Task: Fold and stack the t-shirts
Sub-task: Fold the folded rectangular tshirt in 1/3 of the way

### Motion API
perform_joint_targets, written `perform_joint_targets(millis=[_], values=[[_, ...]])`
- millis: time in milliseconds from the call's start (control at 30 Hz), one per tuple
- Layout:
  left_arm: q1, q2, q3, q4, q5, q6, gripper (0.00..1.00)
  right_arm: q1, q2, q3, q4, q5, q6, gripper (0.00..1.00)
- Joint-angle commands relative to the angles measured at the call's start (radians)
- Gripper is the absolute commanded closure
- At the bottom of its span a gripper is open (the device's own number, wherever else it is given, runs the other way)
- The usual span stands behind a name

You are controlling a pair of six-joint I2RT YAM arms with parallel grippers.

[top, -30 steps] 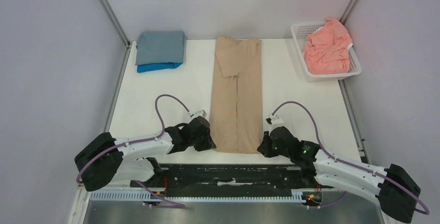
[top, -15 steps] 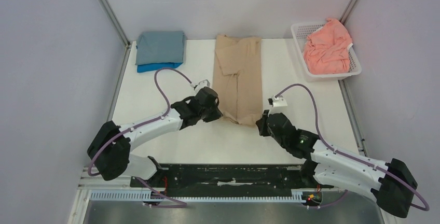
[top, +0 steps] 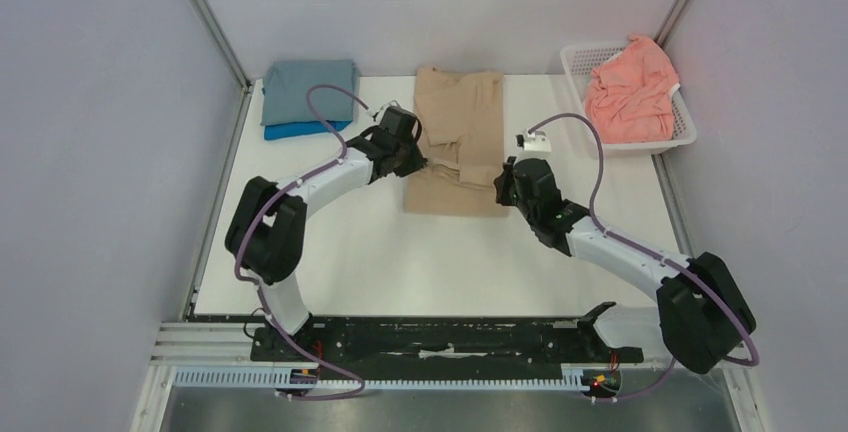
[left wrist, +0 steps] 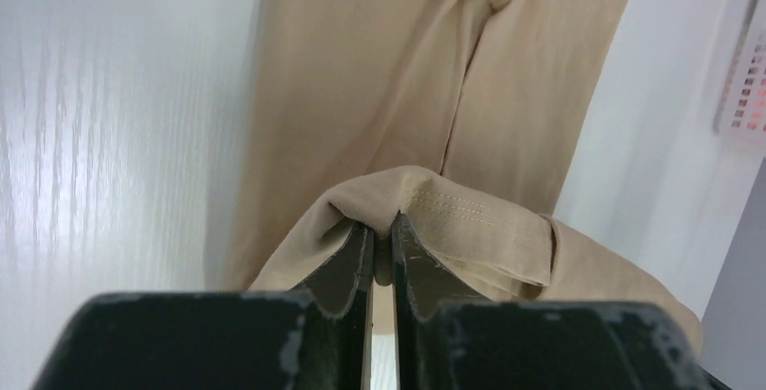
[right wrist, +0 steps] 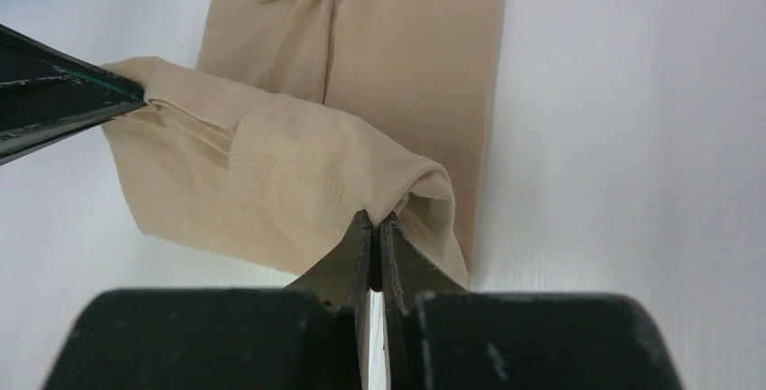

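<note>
**At mid-table: tan t-shirt [top: 457,112] pinched by both hem corners**

Toward the far middle of the white table [top: 400,252], the shirt lies as a narrow strip. Its sleeves are turned inward over the chest and a crease runs down its centre. The near end is doubled back over the rest. The hem, with its double row of stitching, is held up between the two arms and sags a little in a soft roll.

The left gripper [left wrist: 382,223] is clenched on the hem's left corner and the right gripper [right wrist: 374,220] on its right corner. Cloth bunches over each pair of closed tips.

At the far left corner the grey-blue t-shirt [top: 310,90] sits folded on the bright blue t-shirt [top: 295,130]. At the far right the salmon-pink t-shirt [top: 630,97] lies crumpled in the white basket [top: 574,67].
</note>
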Motion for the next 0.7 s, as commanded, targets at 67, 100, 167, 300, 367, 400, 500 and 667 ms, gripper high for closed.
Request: perform_joint_targets(millis=[67, 100, 167, 300, 367, 400, 500, 667], values=[[0.058, 0.129, 0.180, -0.002, 0.043, 0.093, 0.98, -0.071, 0.152, 0.166, 0.128, -0.102, -0.091, 0.99], [0.067, 0.147, 0.198, -0.001, 0.051, 0.098, 0.98, -0.081, 0.171, 0.183, 0.134, -0.113, -0.095, 0.98], [0.078, 0.180, 0.238, -0.001, 0.060, 0.110, 0.97, -0.104, 0.219, 0.210, 0.147, -0.136, -0.095, 0.99], [0.099, 0.250, 0.316, -0.023, 0.069, 0.124, 0.95, -0.152, 0.314, 0.261, 0.169, -0.198, -0.091, 0.98], [0.108, 0.288, 0.347, -0.023, 0.094, 0.131, 0.93, -0.175, 0.357, 0.273, 0.187, -0.232, -0.070, 0.97], [0.114, 0.311, 0.362, -0.030, 0.105, 0.134, 0.92, -0.184, 0.376, 0.275, 0.203, -0.248, -0.063, 0.97], [0.127, 0.363, 0.405, -0.045, 0.147, 0.133, 0.91, -0.211, 0.428, 0.290, 0.235, -0.289, -0.047, 0.96], [0.145, 0.401, 0.445, -0.039, 0.146, 0.143, 0.63, -0.255, 0.532, 0.362, 0.247, -0.323, -0.043, 0.82]])
